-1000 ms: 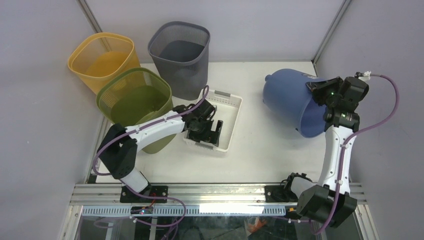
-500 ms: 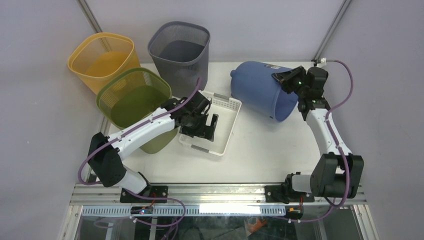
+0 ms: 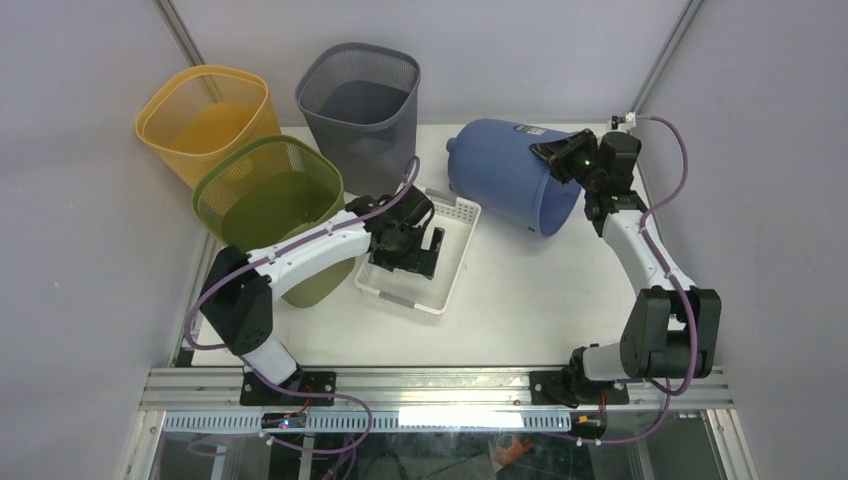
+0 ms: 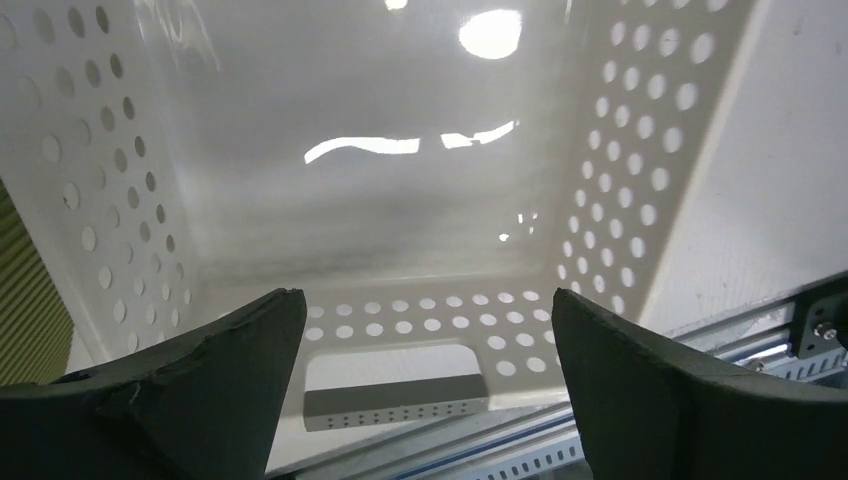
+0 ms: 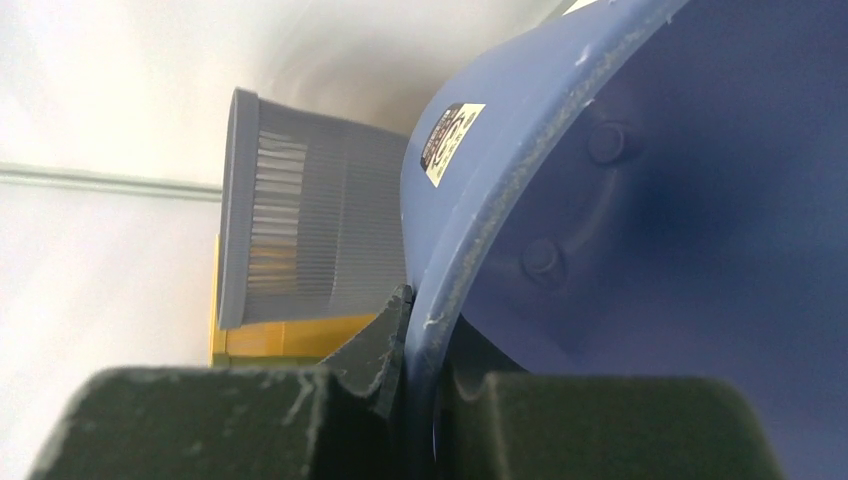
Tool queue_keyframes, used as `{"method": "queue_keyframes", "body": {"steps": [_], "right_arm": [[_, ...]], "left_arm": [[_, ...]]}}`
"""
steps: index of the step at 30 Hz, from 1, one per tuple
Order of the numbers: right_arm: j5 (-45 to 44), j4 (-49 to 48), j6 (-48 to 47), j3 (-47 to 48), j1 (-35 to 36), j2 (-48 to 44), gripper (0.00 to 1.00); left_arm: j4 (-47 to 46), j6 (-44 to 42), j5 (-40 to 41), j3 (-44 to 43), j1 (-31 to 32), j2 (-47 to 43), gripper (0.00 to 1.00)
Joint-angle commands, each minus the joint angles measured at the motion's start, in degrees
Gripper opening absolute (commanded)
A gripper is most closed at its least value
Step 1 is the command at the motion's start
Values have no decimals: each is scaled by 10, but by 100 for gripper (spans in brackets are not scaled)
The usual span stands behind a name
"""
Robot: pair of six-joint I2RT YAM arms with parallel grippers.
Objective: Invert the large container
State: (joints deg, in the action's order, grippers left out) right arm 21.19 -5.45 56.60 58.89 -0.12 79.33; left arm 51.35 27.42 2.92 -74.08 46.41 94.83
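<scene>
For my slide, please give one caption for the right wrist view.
Right claw shut on the rim of the blue bucket, grey bin beyond.

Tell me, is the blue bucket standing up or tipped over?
Tipped. The bucket is on its side, its open mouth facing right and its bottom facing left. The right tool pinches its rim.

Left arm [image 3: 300,252] is folded at the elbow and reaching in toward the middle, wrist tipped down, left gripper [image 3: 408,254] with its jaws spread wide. Right arm [image 3: 645,255] is stretched way out to the far side and leaning left, wrist turned sideways, right gripper [image 3: 552,153] pinched tight on the rim of the large container [image 3: 497,172]
</scene>
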Motion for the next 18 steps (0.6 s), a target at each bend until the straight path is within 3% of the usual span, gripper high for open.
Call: {"method": "queue_keyframes", "body": {"steps": [1,7,9,12,18], "right_arm": [[73,-56,17,-17,35,-36,0],[126,-51,18,-38,53,-59,0],[106,-20,-8,-32,42,-75,0],[82,-6,-24,-38,7,-85,0],[145,-4,-61,-51,-59,-29,0]], "left_arm": [[11,8,-22,-11,0,-74,99],[41,13,-40,-46,1,-109,99],[41,11,-30,-83,1,-105,99],[34,7,-14,-154,1,-71,99],[11,5,-8,-279,0,24,99]]}}
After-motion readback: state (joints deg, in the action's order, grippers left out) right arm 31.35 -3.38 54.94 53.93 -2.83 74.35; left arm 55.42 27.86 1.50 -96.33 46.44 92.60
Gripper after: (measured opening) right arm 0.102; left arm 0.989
